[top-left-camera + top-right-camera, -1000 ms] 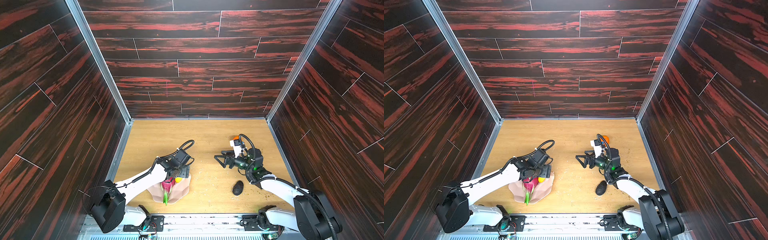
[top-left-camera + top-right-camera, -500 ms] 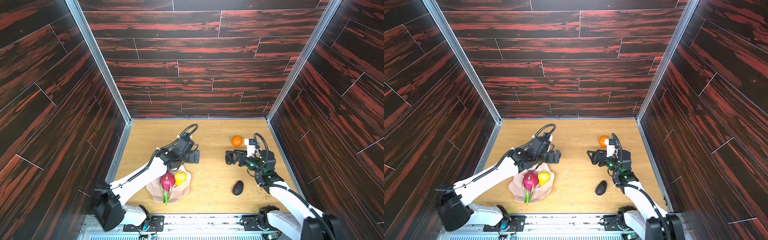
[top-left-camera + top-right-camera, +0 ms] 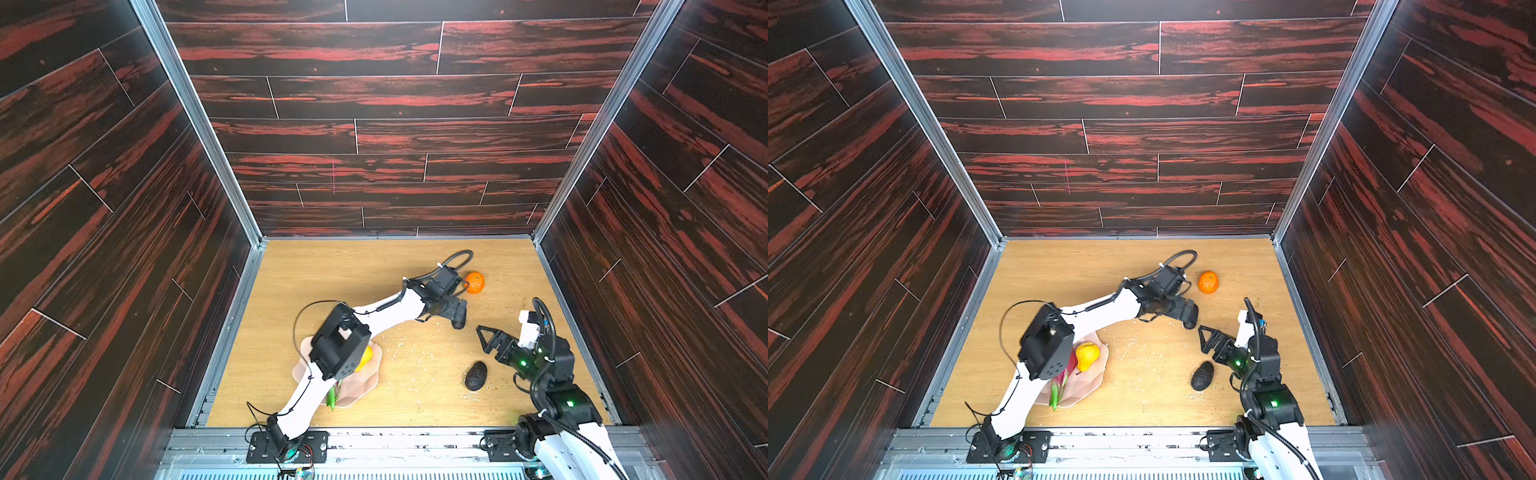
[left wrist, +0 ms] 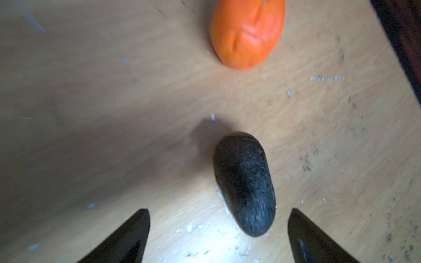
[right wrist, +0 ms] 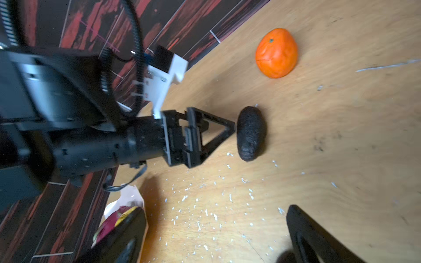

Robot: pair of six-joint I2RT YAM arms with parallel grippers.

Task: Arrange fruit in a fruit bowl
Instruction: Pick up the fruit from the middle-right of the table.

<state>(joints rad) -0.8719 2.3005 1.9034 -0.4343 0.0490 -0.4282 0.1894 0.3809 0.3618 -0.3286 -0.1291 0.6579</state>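
Observation:
My left gripper (image 3: 456,312) reaches far right across the wooden floor, open, its tips on either side of a dark bumpy avocado (image 4: 245,186) without touching it. The orange (image 3: 473,282) lies just beyond. A second avocado (image 3: 476,376) rests near the front right, beside my open, empty right gripper (image 3: 486,338). The pale-pink fruit bowl (image 3: 1090,382) sits front left, partly under the left arm's elbow. It holds the yellow pear (image 3: 1087,355) and the magenta dragon fruit (image 3: 1065,378), whose green tips stick out.
Dark red-streaked wall panels with metal corner posts (image 3: 557,199) enclose the floor on three sides. White crumbs are scattered across the boards (image 5: 205,205) between bowl and avocados. The left forearm (image 3: 390,311) spans the floor's middle.
The left gripper opened over the bowl, leaving the pear there, then swung right to the avocado by the orange. The right arm drew back toward the front right.

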